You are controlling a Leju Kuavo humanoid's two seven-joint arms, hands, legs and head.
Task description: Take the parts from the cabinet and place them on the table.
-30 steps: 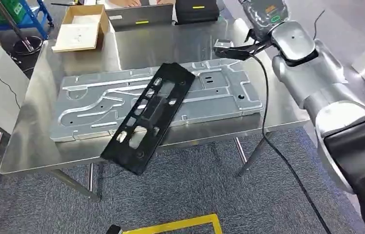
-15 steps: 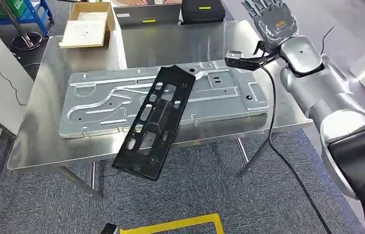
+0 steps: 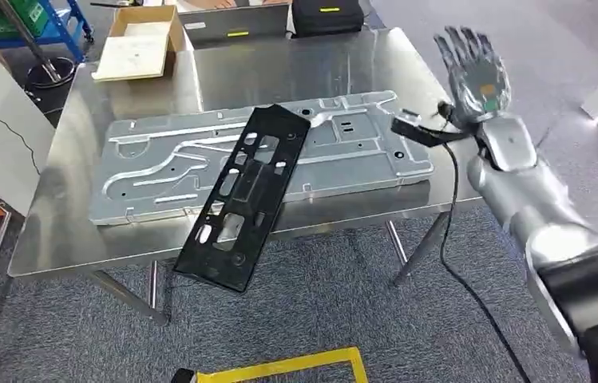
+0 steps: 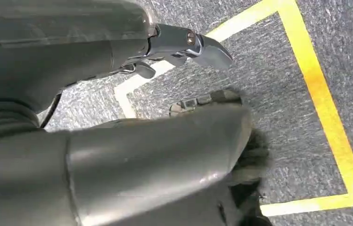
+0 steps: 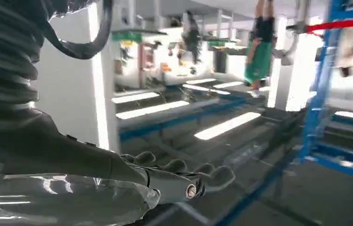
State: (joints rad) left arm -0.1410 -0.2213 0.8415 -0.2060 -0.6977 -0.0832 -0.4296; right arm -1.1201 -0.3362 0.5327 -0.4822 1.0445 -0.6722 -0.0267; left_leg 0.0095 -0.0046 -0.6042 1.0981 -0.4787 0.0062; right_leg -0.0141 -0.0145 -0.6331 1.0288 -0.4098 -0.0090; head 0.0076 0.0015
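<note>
Hovering at right of frame, right hand spread and empty, clear of black part lying slantwise mid-frame across silver panel, overhanging desk edge. Placement apparently done; next, likely returning to cabinet. Left hand: cannot tell.

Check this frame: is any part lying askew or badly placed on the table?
Yes. The black perforated panel lies diagonally across the silver metal plate, its lower end hanging past the near edge of the table. The right hand is open above the far right corner.
</note>
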